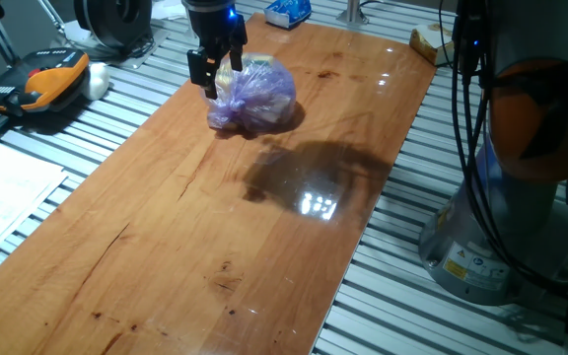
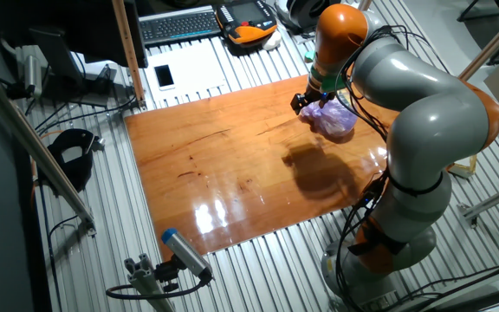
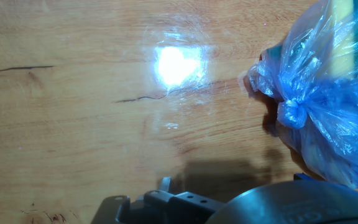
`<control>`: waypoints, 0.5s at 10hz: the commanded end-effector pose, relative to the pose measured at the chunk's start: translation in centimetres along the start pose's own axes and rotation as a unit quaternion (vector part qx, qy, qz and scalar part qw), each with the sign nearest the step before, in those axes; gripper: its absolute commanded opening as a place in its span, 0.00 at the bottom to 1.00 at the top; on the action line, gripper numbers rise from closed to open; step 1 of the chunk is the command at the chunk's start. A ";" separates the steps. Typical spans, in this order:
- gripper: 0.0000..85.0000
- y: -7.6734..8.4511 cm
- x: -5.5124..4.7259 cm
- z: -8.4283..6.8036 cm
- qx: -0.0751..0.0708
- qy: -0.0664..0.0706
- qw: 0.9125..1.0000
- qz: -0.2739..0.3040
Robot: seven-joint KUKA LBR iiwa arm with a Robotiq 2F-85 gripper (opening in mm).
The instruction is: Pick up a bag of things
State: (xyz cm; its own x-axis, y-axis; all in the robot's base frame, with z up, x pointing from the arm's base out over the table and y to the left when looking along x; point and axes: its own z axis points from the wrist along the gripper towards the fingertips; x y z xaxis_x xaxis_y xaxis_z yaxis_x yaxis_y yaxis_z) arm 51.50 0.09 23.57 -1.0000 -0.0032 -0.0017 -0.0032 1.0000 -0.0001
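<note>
On the far end of the wooden table (image 1: 215,227), toward its left edge in one fixed view, we are seeing the bag of things (image 1: 254,96) sitting on the boards, a crinkly purple sack with yellowish lumps glowing through the film. The gripper (image 1: 215,65) is hanging right at the bag's upper left side, its dark fingers (image 1: 208,74) pointing down and overlapping the plastic, and they are spread wide open, not pressed together or pinching the film. In the hand view the bag (image 3: 328,93) is looking blue rather than purple, is filling the right side, is cut off by the frame, and is showing a knotted neck; the fingertips themselves are not visible there. In the other fixed view the grey and orange arm (image 2: 423,95) is covering part of the bag (image 2: 334,120). We are reading no brand or lettering anywhere: the blue-and-white packet (image 1: 289,12) beyond the far edge is too small and clipped by the frame, the sticker on the robot base (image 1: 466,266) is blurred, and the orange handheld unit (image 1: 52,77) at the left is showing no legible text. A bright lamp glare is washing out part of the wood.
</note>
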 end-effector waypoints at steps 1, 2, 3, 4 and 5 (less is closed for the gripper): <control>0.00 0.0 0.0 0.0 0.005 0.012 0.999 -0.049; 0.00 0.0 0.0 -0.1 0.005 0.012 0.999 -0.049; 0.00 0.0 0.0 -0.1 0.006 0.012 0.999 -0.049; 0.00 0.0 0.0 -0.1 0.006 0.013 0.999 -0.048; 0.00 0.0 0.0 -0.2 0.006 0.013 0.999 -0.048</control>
State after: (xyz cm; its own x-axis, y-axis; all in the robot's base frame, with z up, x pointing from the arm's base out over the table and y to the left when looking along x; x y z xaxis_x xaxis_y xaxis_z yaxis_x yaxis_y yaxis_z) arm 51.47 0.04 23.72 -0.9947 -0.0996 0.0253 -0.1000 0.9949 -0.0115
